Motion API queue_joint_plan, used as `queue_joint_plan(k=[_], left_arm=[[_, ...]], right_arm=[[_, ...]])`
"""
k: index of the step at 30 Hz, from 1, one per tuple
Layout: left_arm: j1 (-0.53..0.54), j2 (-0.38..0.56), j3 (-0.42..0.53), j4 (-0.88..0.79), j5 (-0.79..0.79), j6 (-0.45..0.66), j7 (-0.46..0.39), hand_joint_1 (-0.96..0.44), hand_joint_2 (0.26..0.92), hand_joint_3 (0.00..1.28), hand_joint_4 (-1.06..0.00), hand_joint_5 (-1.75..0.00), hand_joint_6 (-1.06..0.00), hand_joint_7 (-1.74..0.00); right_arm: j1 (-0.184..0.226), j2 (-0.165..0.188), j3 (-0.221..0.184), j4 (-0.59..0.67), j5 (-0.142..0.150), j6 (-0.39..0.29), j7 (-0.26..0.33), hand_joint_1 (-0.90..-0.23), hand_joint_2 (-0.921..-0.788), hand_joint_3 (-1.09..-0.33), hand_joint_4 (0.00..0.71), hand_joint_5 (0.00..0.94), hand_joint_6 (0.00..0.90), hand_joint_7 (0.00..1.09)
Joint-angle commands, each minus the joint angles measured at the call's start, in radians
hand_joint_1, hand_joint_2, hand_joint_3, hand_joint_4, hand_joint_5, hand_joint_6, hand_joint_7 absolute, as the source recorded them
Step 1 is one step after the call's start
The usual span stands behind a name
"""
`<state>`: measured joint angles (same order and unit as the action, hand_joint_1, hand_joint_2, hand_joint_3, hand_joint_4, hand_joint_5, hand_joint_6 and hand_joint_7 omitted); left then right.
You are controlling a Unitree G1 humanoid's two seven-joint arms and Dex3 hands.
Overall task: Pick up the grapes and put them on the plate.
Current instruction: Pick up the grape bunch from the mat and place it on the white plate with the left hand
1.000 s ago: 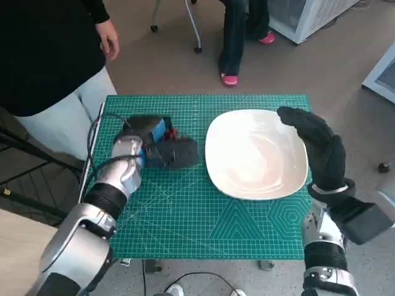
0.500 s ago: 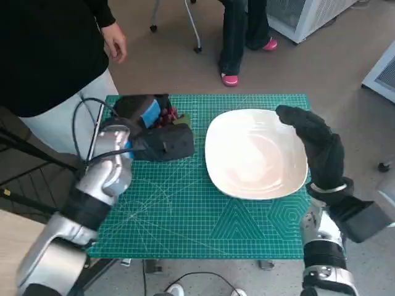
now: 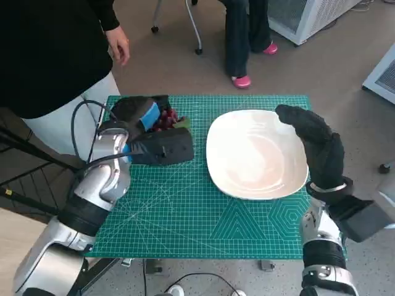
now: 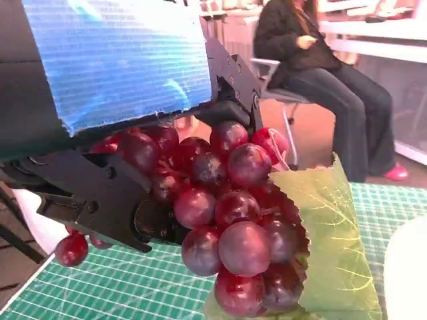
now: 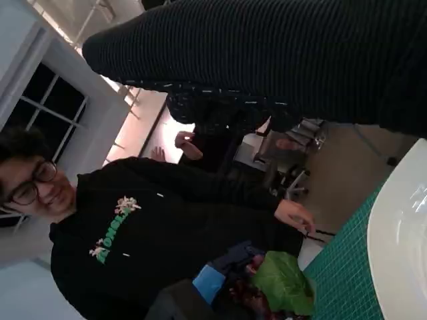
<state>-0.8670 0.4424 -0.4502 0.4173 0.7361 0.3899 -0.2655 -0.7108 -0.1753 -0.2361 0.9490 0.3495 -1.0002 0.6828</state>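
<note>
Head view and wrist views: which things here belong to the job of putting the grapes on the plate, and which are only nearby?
Belonging to the job:
- grapes, held by the left hand
- plate, with nothing on it
- right hand, over the plate's edge, holding nothing

Only nearby:
- green cutting mat
- person in black beside the table
- seated person
- chair

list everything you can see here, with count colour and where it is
grapes: one bunch, dark red, held in the left hand above the mat's far left part
leaf: one, green, on the bunch
plate: one, white, right half of the mat
mat: one, green with grid lines, covering the table
people: one in a black top beside the table's left, one seated beyond it
left hand: black with blue tape, holds the grapes
right hand: black glove, over the plate's right edge, holds nothing
</note>
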Motion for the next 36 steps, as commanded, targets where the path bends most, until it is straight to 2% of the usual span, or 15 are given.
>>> queue_joint_plan(k=[1, 7, 13, 22, 36], left_arm=[[-0.027, -0.039, 0.013, -0.046, -0.036, -0.024, -0.047, 0.0, 0.921, 0.13, -0.59, -1.36, -0.6, -1.09], [-0.062, -0.092, 0.016, -0.043, -0.065, -0.046, -0.066, 0.0, 0.921, 0.11, -0.63, -1.36, -0.62, -1.04], [-0.102, -0.164, -0.002, 0.03, -0.069, -0.09, -0.024, 0.0, 0.92, 0.11, -0.61, -1.41, -0.63, -1.0], [-0.205, -0.29, -0.05, 0.255, -0.065, -0.184, 0.045, 0.0, 0.92, 0.08, -0.67, -1.33, -0.64, -1.01], [-0.359, -0.456, -0.069, 0.595, -0.085, -0.341, 0.117, 0.0, 0.918, 0.1, -0.62, -1.41, -0.67, -0.95]], right_arm=[[0.006, 0.0, -0.003, 0.008, 0.005, 0.017, 0.013, -0.483, -0.921, -0.528, 0.365, 0.002, 0.329, 0.0], [0.01, -0.005, -0.007, 0.002, 0.013, 0.021, 0.023, -0.487, -0.921, -0.526, 0.366, 0.002, 0.33, 0.0], [0.017, -0.016, -0.016, -0.01, 0.023, 0.025, 0.032, -0.493, -0.921, -0.523, 0.369, 0.003, 0.333, 0.0], [0.042, -0.025, -0.03, -0.051, 0.022, 0.027, 0.016, -0.499, -0.921, -0.515, 0.375, 0.005, 0.342, 0.01], [0.093, -0.033, -0.035, -0.13, 0.012, 0.028, -0.026, -0.496, -0.921, -0.514, 0.379, 0.004, 0.347, 0.01]])
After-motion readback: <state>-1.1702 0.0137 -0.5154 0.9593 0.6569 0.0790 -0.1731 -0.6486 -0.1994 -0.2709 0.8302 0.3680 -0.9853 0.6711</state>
